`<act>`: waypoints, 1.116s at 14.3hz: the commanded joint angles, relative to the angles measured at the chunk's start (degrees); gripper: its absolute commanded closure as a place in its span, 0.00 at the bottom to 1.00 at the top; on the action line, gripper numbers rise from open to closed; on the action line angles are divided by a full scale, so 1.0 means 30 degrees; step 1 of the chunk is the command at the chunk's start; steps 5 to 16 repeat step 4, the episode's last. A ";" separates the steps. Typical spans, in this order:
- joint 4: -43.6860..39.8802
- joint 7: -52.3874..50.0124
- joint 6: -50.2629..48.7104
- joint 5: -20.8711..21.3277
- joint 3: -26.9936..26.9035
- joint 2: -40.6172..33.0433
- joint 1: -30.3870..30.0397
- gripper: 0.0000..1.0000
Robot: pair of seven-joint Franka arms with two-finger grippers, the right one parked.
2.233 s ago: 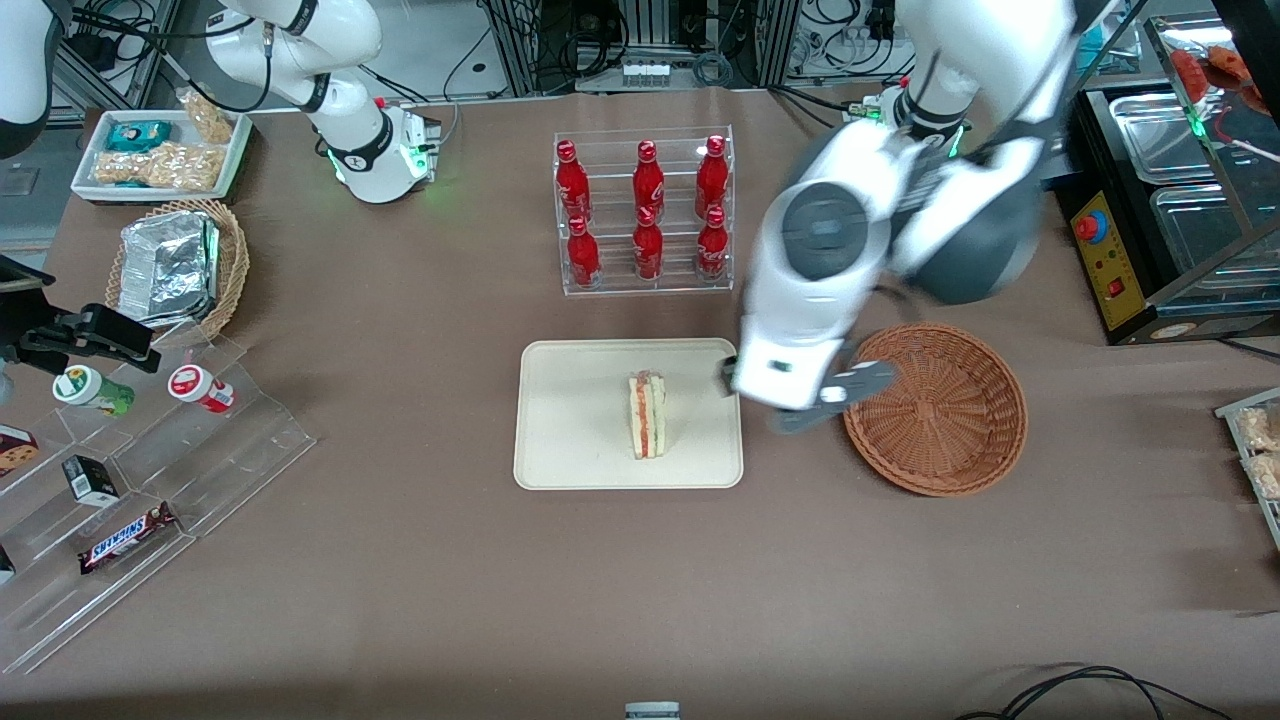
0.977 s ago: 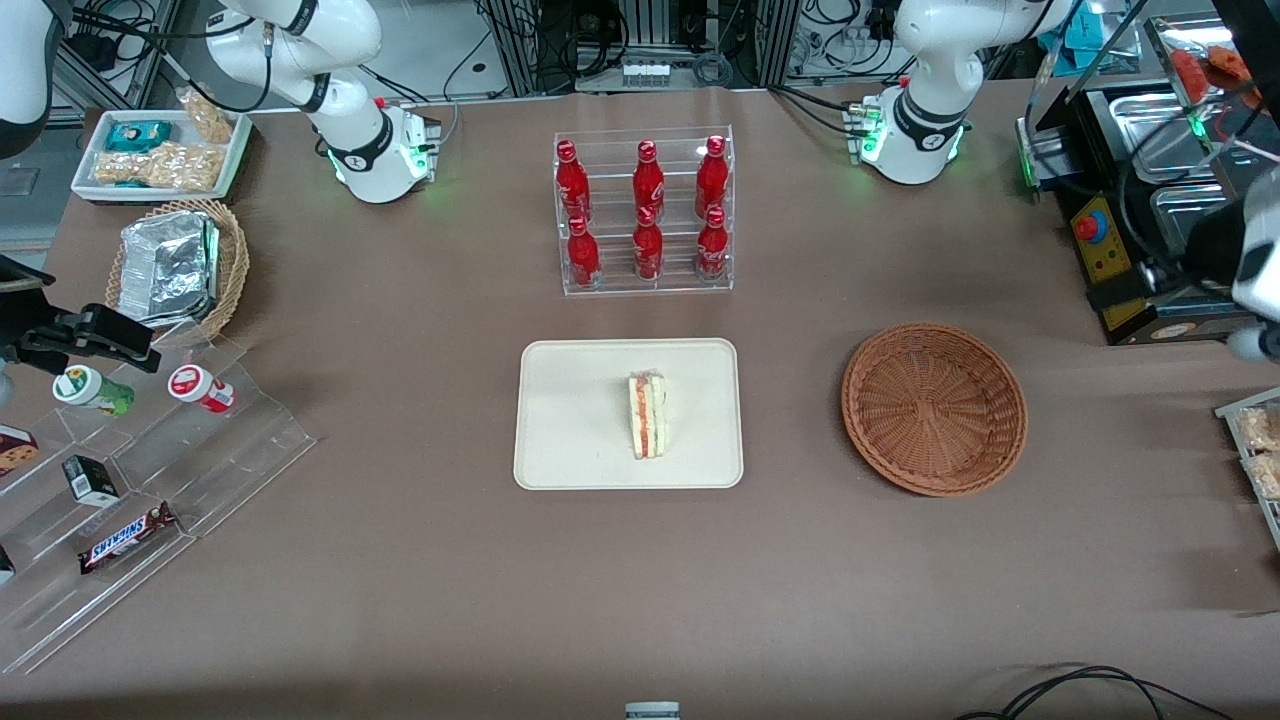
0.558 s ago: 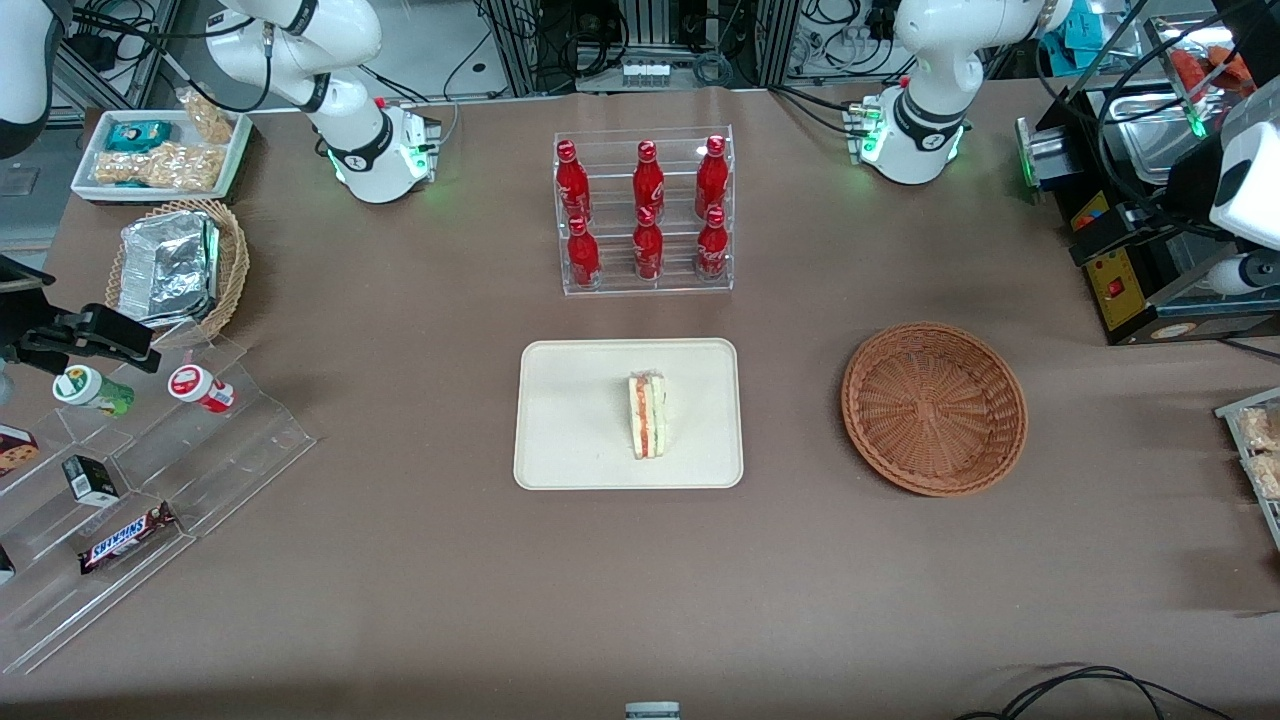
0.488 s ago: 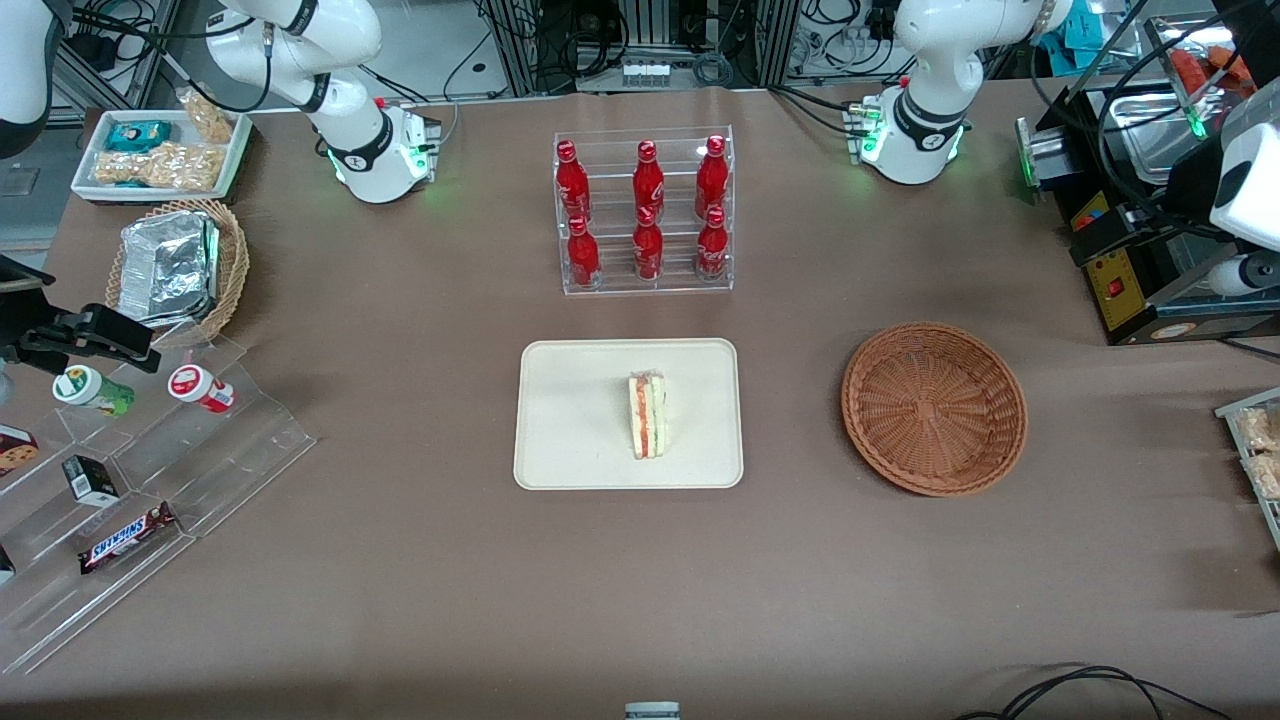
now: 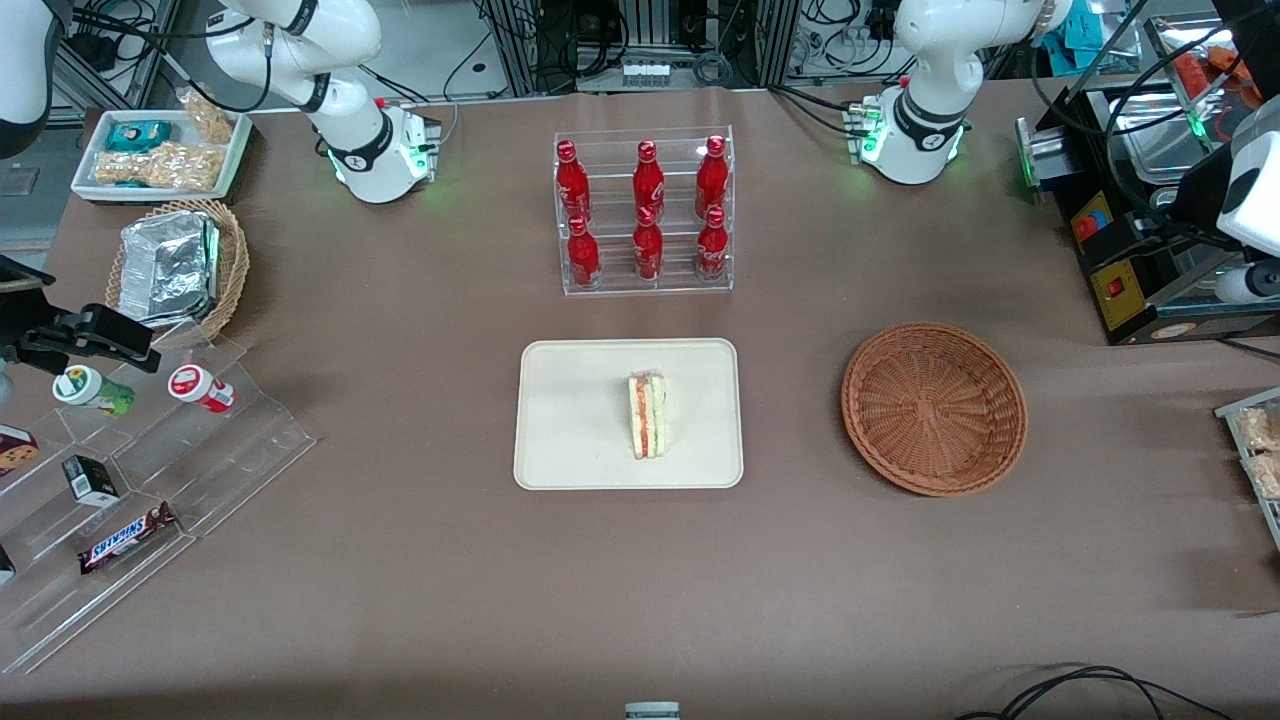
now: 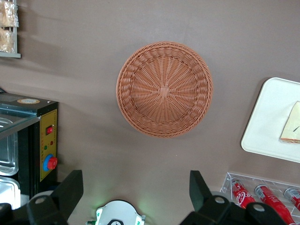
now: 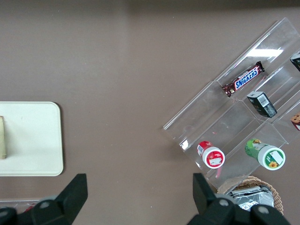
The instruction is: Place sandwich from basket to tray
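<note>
We see a wide desk (image 5: 400, 560) under a plain brown cover, with racks of cabling and equipment along its edge farthest from the front camera. Our hand (image 6: 136, 194) hangs high over the desk with its two fingers (image 6: 70, 187) spread wide and nothing between them, at the working arm's end of the desk. Directly below the hand lies one basket (image 6: 164, 89), round, reddish-brown, with nothing in it. Farther from the hand, toward the parked arm's end, lies one cream tray (image 5: 570, 420), and the one sandwich (image 5: 647, 415) stands on it near its middle, filling edge upward. Well apart from the hand, farther from the front camera than the tray, a clear rack (image 5: 645, 212) holds six red bottles (image 5: 647, 180) in two rows of three. Just beside the hand sits a black box (image 6: 47, 150) with a red knob. At the parked arm's end we count one stepped clear stand (image 5: 170, 470) carrying two small round tubs (image 5: 200, 388), a Snickers bar (image 5: 128, 538) and a small dark carton (image 5: 90, 480), plus one tan basket holding a foil pack (image 5: 168, 270) and one white tray of snack packets (image 5: 160, 155).
</note>
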State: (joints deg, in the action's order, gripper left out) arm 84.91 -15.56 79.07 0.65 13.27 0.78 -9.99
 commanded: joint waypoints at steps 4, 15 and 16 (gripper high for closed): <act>-0.0209 0.0266 0.0186 0.0076 0.0059 0.0150 0.0020 0.00; -0.0209 0.0266 0.0186 0.0076 0.0059 0.0150 0.0020 0.00; -0.0209 0.0266 0.0186 0.0076 0.0059 0.0150 0.0020 0.00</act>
